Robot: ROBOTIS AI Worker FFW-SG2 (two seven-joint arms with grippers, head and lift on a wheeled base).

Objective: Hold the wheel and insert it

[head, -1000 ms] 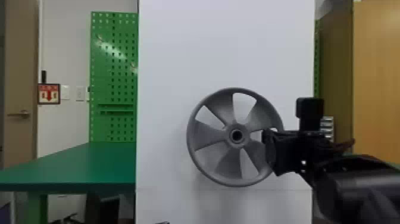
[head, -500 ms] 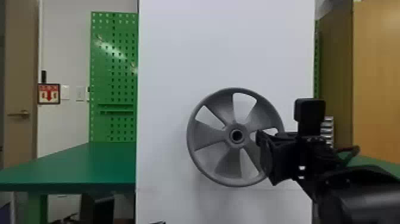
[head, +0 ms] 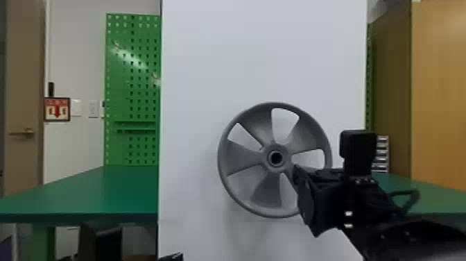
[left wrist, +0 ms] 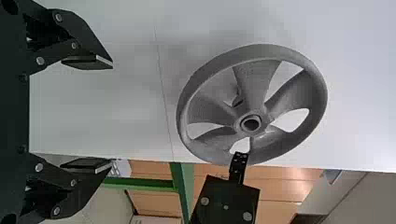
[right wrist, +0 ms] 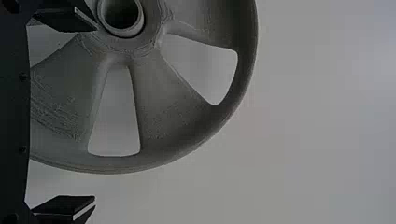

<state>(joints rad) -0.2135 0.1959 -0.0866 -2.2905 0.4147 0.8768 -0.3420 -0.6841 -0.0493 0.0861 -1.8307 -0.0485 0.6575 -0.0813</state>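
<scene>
Open room lies left of the wheel [head: 242, 158] (panel [head: 263, 52] behind, right tool [head: 301, 198] at right).

Gray five-spoked wheel [head: 242, 161] upright before a white panel [head: 263, 52], right gripper [head: 300, 194] at its rim.

Far left, a door [head: 24, 69] with a handle [head: 26, 133]; next to it, a red-arrow sign [head: 57, 115] on the pale wall [head: 76, 41]. A green pegboard [head: 121, 76] rises behind a green table [head: 104, 194]. Far right, a wooden panel [head: 440, 86].
</scene>
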